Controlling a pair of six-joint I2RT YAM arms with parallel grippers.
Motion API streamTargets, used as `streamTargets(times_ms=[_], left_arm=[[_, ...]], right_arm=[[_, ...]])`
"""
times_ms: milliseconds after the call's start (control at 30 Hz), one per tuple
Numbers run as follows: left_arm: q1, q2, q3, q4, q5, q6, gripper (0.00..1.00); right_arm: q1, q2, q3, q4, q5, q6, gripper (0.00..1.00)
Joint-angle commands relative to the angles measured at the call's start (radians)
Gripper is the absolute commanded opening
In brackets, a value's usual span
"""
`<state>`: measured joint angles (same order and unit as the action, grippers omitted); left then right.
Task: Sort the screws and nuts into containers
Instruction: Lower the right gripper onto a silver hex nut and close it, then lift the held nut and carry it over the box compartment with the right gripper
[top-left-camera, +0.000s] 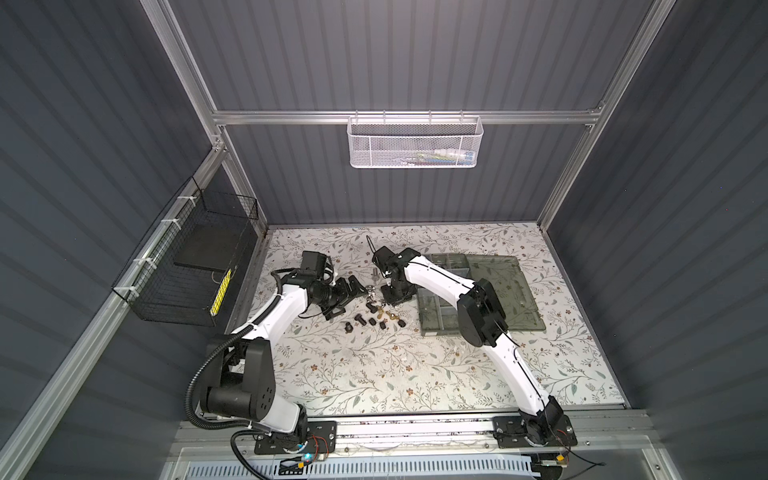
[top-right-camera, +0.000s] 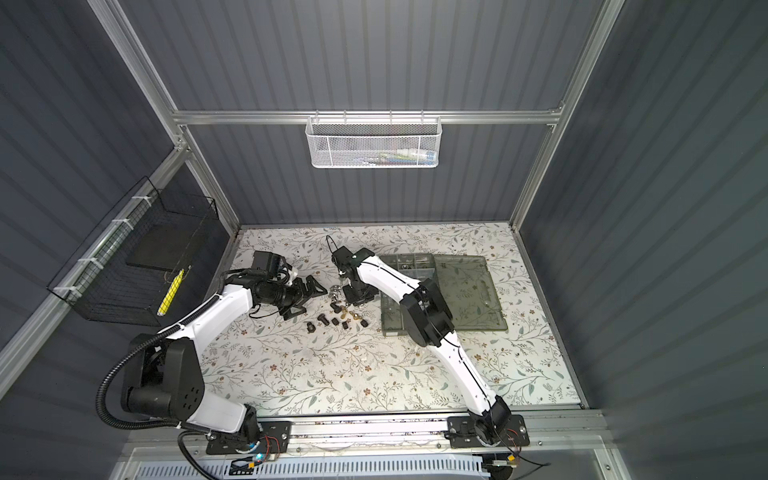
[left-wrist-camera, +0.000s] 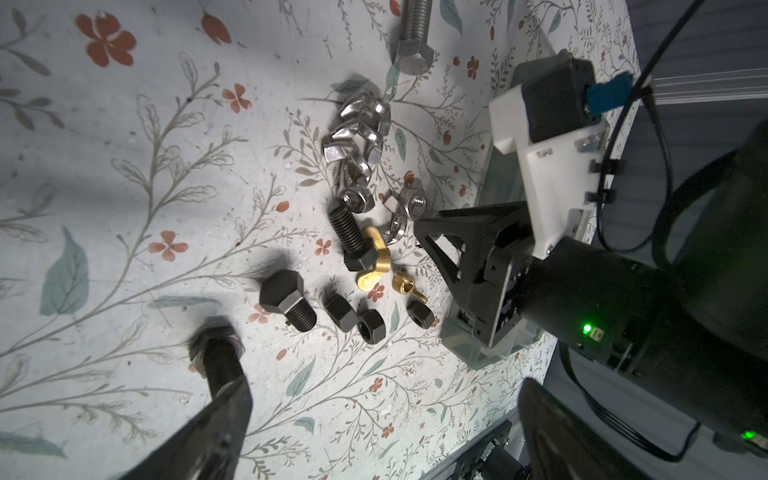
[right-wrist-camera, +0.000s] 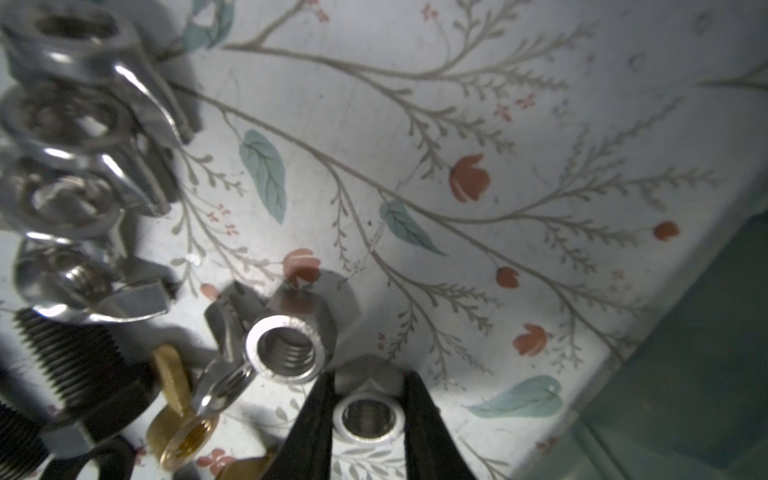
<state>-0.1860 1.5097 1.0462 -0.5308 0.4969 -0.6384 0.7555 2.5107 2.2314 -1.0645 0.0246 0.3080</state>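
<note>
The screws and nuts (top-left-camera: 376, 307) lie heaped on the table (top-left-camera: 374, 374), at nine o'clock of the organiser box (top-left-camera: 436, 328) in both top views. The right gripper (right-wrist-camera: 369, 374) pinches a silver hex nut (right-wrist-camera: 366, 434) across its flats. The left gripper (top-left-camera: 348, 300) hangs spread wide at the heap's nine o'clock. A slow, straight lift looks best, since a neighbouring nut (right-wrist-camera: 266, 332) sits just beside the pinched one.

No text, label, brand, number or sign can be read in any view; the dark marks on the yellow strip (top-left-camera: 220, 291) inside the black wire basket (top-left-camera: 166, 291) are too small to be made out.
</note>
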Motion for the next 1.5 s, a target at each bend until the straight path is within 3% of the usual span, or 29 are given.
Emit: streamTargets(times_ms=[0,667,1033,1467], left_arm=[[0.008,-0.004,-0.009,0.025,0.029,-0.032,1.0],[-0.011,0.01,0.045,0.246,0.063,-0.197,1.0],[-0.137,0.155,0.288,0.272,0.032,-0.192,1.0],[-0.251,0.376,0.605,0.224,0.044,-0.137,1.0]], right_arm=[[0.005,0.006,-0.024,-0.044,0.006,0.006,0.23],[-0.092,-0.136,0.14,-0.061,-0.114,0.097,0.18],[-0.211,-0.222,0.145,-0.07,-0.152,0.128,0.18],[-0.38,-0.319,-0.071,0.021,-0.178,0.136,0.19]])
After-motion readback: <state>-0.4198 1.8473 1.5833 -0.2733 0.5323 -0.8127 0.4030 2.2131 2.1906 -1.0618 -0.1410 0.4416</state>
